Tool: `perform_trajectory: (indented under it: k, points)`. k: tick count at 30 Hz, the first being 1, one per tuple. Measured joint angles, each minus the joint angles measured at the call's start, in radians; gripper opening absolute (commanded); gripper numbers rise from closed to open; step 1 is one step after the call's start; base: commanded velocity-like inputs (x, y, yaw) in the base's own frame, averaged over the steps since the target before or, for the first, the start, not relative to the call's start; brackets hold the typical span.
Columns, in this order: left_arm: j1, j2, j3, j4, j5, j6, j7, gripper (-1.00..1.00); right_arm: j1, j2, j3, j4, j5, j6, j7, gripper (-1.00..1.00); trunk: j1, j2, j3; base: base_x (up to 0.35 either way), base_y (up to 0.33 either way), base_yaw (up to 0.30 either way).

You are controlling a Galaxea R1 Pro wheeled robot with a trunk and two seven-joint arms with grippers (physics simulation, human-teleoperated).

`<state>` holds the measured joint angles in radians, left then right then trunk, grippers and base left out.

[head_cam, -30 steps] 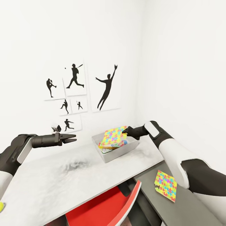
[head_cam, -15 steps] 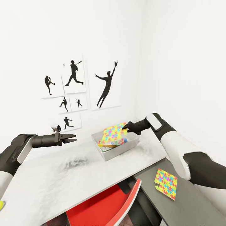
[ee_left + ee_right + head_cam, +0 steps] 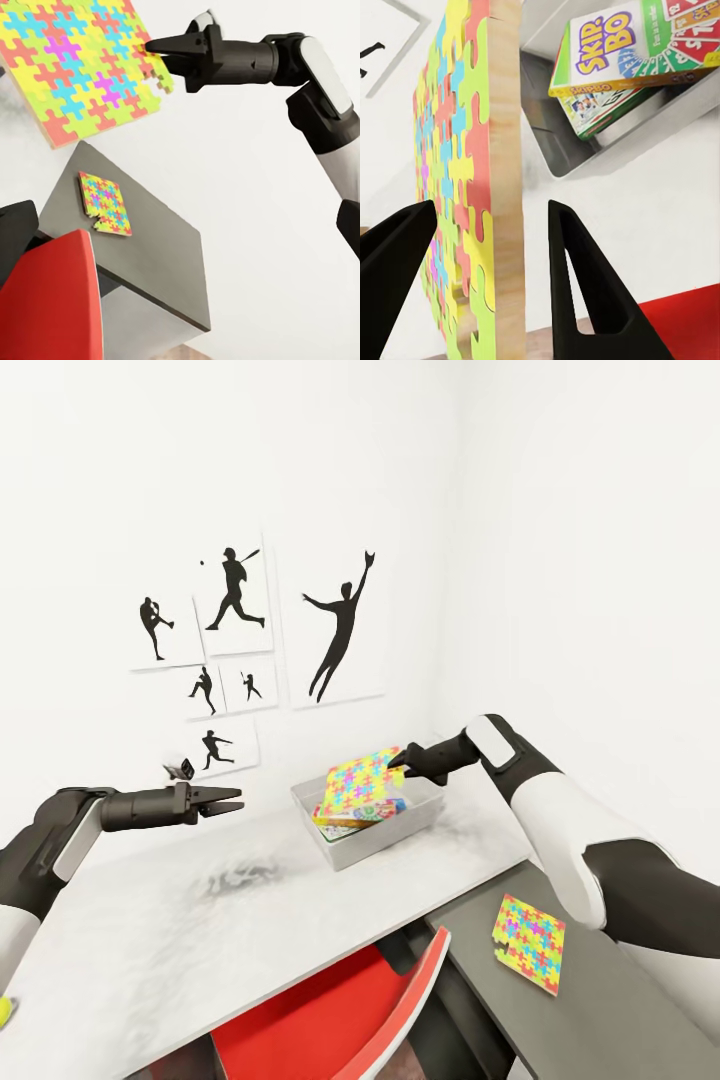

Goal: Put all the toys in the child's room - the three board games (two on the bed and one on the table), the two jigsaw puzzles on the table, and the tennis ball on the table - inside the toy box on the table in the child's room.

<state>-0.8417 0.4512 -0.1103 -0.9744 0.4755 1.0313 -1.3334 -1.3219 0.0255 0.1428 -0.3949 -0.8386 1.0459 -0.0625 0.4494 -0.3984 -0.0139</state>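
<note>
The light grey toy box (image 3: pixel 384 844) stands at the far end of the white table (image 3: pixel 200 940). One jigsaw puzzle (image 3: pixel 362 779) hangs tilted from my right gripper above it, over the green Skip-Bo board game (image 3: pixel 619 49) and a second board game (image 3: pixel 598 109). My right gripper (image 3: pixel 397 764) holds the puzzle by its edge. The right wrist view shows the puzzle's edge (image 3: pixel 502 187) between the spread fingers. The other jigsaw puzzle (image 3: pixel 528 943) lies flat on a lower grey surface (image 3: pixel 600 1020). The tennis ball (image 3: pixel 5 1012) peeks in at the table's near left edge. My left gripper (image 3: pixel 232 799) hovers open and empty above the table.
A red chair (image 3: pixel 320 1020) is tucked under the table's near edge. White walls close off the corner behind the toy box, with black sports silhouette pictures (image 3: pixel 340 625) on the left wall. The grey surface (image 3: pixel 142 247) sits lower, at the table's right.
My right gripper has risen slightly and the puzzle has been lifted with it above the toy box. The view has shifted a little. The left arm has held still.
</note>
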Motion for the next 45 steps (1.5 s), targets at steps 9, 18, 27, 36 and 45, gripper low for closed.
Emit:
perform_trajectory:
  k: [9, 18, 27, 36, 45]
  points:
    - [0.000, 0.000, 0.001, 0.000, 0.000, 0.002, -0.001, 1.00, 0.000, -0.004, 0.000, 0.000, -0.001, 0.000, -0.001, -1.00, 0.000, 0.000, 0.000, 0.000, 0.000, 0.000]
    - [0.000, 0.000, 0.001, 0.000, 0.000, 0.002, -0.001, 1.00, 0.002, -0.004, 0.000, 0.000, -0.002, -0.004, 0.000, -1.00, 0.000, 0.000, 0.000, 0.000, 0.000, 0.000]
    - [0.000, 0.000, 0.001, 0.000, 0.000, 0.002, -0.001, 1.00, 0.002, -0.004, 0.001, 0.000, -0.002, -0.014, 0.000, -1.00, 0.000, 0.000, 0.000, 0.046, 0.013, 0.000]
    - [0.000, 0.000, 0.001, 0.000, 0.000, 0.002, 0.000, 1.00, 0.002, -0.003, 0.001, 0.000, -0.002, -0.015, -0.001, -1.00, 0.000, 0.000, 0.000, 0.076, 0.078, 0.000]
    - [0.000, 0.000, 0.001, 0.000, 0.000, 0.002, -0.001, 1.00, 0.002, -0.004, 0.001, 0.000, -0.002, -0.015, -0.001, -1.00, 0.000, 0.000, 0.000, 0.107, 0.058, 0.000]
